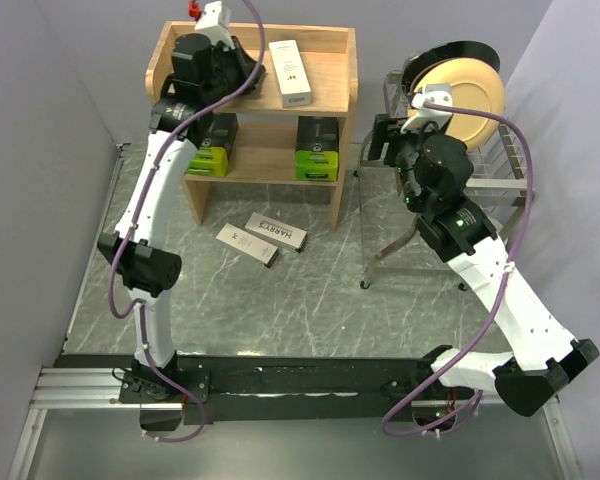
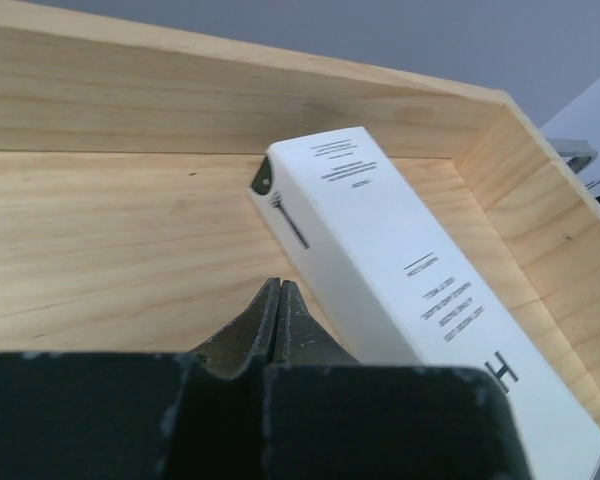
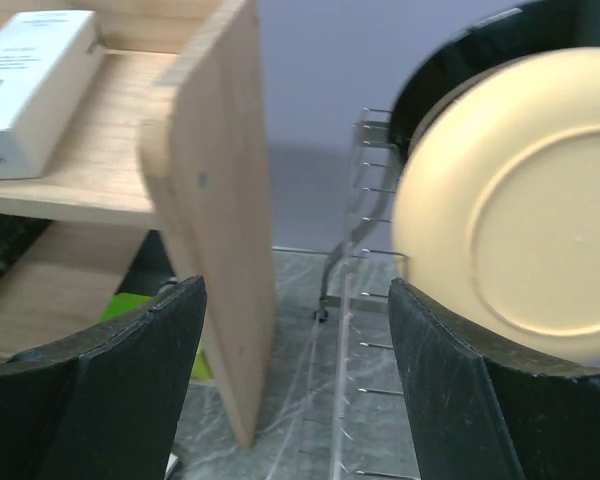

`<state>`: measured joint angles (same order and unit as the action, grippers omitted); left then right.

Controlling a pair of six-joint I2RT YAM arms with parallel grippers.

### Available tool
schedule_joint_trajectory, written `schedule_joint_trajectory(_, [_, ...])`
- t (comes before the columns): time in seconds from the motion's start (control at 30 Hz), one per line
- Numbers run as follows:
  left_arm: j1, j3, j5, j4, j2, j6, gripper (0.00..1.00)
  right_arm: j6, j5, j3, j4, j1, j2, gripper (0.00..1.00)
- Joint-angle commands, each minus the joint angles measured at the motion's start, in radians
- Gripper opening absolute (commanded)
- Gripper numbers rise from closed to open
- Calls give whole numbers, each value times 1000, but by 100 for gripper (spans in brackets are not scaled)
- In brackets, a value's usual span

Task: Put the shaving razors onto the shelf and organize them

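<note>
The left gripper (image 2: 278,318) hangs over the top tier of the wooden shelf (image 1: 335,75), its fingers pinched tight together with nothing between them. From above, the arm's own wrist covers it, so only the wrist camera shows this. Just beside it, to its right, a white box (image 2: 400,285) of razors lies flat on that tier, one end in toward the back rim; its near end is cut off at the frame edge.

On the lower tier stand two green-and-black packs, one on the left (image 1: 212,152), half hidden behind the left arm, and one on the right (image 1: 317,150), their black tops and green front faces showing under the top board.

Two more slim boxes (image 1: 248,245) (image 1: 276,232) lie on the grey tabletop (image 1: 310,300) in front of the shelf, side by side and touching or nearly so; I can't tell which.

The right gripper (image 3: 295,305) is spread wide and holds nothing, in the gap between the shelf's side panel and the wire dish rack (image 3: 365,300). A yellow plate (image 3: 525,210) stands in the rack, hiding most of a black plate (image 3: 450,60) behind it.
</note>
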<state>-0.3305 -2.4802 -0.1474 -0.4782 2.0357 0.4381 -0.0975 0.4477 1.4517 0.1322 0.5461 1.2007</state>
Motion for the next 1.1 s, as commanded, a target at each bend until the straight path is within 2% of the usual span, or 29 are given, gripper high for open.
schedule_joint_trajectory(0.0, [-67, -46, 31, 24, 53, -2, 1, 39, -4, -39, 0, -37, -27, 80])
schedule_joint_trajectory(0.37, [-177, -78, 144, 47, 115, 14, 2, 82, -35, -71, -5, -81, -27, 81])
schedule_joint_trajectory(0.43, [-202, -82, 193, 47, 119, 17, 4, 94, -93, -80, -19, -81, -38, 81])
schedule_joint_trajectory(0.6, [-248, -86, 229, 64, 132, 5, 7, 186, -373, -38, -5, -66, -14, 77])
schedule_joint_trajectory(0.7, [-275, -94, 261, 75, 138, -9, 8, 228, -408, 1, -9, -38, 31, 72])
schedule_joint_trajectory(0.87, [-306, -85, 382, 63, 129, -24, 10, 286, -419, 81, -39, -18, 123, 55])
schedule_joint_trajectory(1.07, [-305, -48, 482, 55, 97, -39, 12, 303, -305, 200, -57, 17, 238, 44])
